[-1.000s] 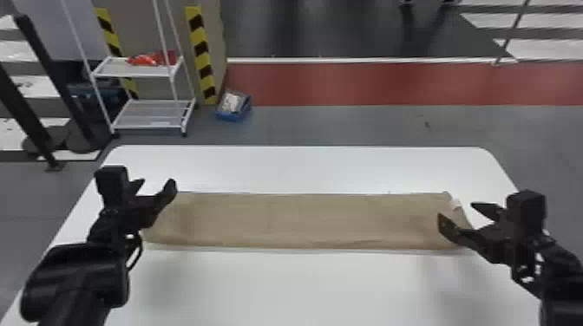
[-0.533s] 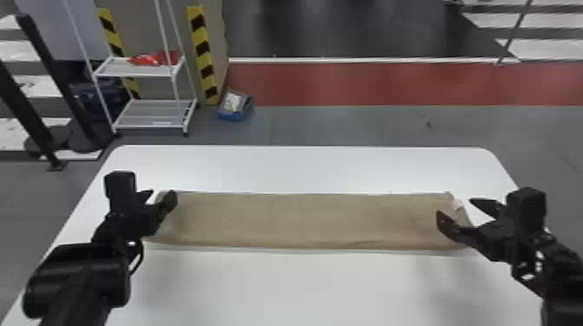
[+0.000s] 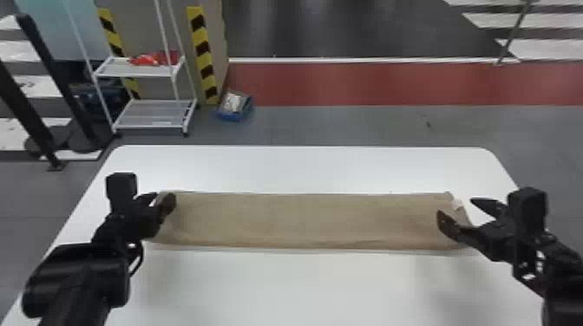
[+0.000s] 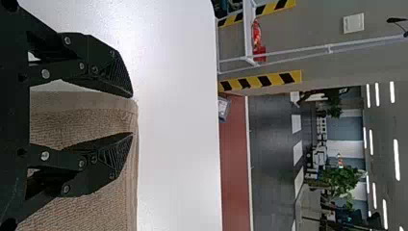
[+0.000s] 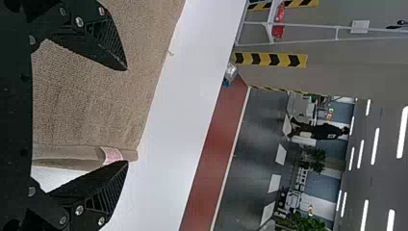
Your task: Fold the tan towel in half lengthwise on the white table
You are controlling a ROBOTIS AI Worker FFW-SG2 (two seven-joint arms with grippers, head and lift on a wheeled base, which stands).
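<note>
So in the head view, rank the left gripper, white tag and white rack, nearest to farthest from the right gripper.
1. White tag, at the towel's right end.
2. Left gripper, at the towel's left end.
3. White rack, beyond the table, to the left.

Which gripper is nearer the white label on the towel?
Right. The right gripper is close by the label, at the right end of the towel; the left gripper is at the opposite end.

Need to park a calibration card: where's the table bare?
White table: strip between towel and far edge; larger patch along the towel's near side. Crowded: the towel's ends, left gripper at one, right gripper at the other.
</note>
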